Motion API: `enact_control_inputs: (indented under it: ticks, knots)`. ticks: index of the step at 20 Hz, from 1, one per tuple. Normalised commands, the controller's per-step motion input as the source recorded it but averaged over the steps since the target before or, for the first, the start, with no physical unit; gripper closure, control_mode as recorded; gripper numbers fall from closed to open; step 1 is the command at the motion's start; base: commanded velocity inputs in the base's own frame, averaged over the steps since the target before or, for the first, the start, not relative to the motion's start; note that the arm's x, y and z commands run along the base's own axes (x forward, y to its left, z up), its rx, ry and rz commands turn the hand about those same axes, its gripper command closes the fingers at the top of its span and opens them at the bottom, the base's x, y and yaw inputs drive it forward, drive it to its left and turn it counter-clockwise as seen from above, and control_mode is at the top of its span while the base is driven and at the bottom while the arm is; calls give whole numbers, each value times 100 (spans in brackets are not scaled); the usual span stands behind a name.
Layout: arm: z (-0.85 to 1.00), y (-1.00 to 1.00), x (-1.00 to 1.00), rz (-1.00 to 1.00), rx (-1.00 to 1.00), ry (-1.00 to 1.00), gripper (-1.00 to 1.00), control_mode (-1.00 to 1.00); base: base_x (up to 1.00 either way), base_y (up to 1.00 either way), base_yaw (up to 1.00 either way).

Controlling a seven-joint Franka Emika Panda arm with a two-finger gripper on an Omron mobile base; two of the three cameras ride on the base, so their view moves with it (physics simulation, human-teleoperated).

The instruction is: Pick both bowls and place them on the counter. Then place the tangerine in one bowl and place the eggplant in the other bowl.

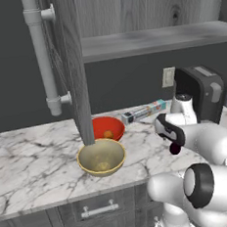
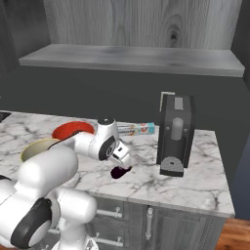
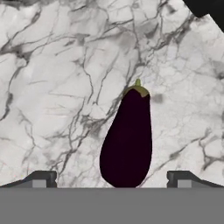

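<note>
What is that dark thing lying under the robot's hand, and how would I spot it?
Find the black coffee machine on the white marble counter. Left of it, under the open pincer, lies the eggplant. It is the one glossy purple-black oval, with a small green stem cap.

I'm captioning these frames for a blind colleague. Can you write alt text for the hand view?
A dark purple eggplant with a small green stem lies on the white, grey-veined marble counter, centred between the open gripper's two dark fingertips at the bottom edge. Nothing is gripped; a black object's corner shows at the upper right.
</note>
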Motion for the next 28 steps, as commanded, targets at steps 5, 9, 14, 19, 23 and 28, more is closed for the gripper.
enact_control_inputs:
  ticks: [5,9,14,19,23,28]
  knots:
    - [-16,-8,0,-1,1,9,-100,-100,0,0,0]
    - [-8,-23,0,-2,4,8,-100,-100,0,0,0]
    - [-18,-19,0,-2,2,9,-100,-100,0,0,0]
    - [-19,0,16,-1,0,8,-100,-100,0,0,0]
    - [-13,0,16,0,1,3,-100,-100,0,0,0]
    - [-17,0,6,0,1,0,-100,-100,0,0,0]
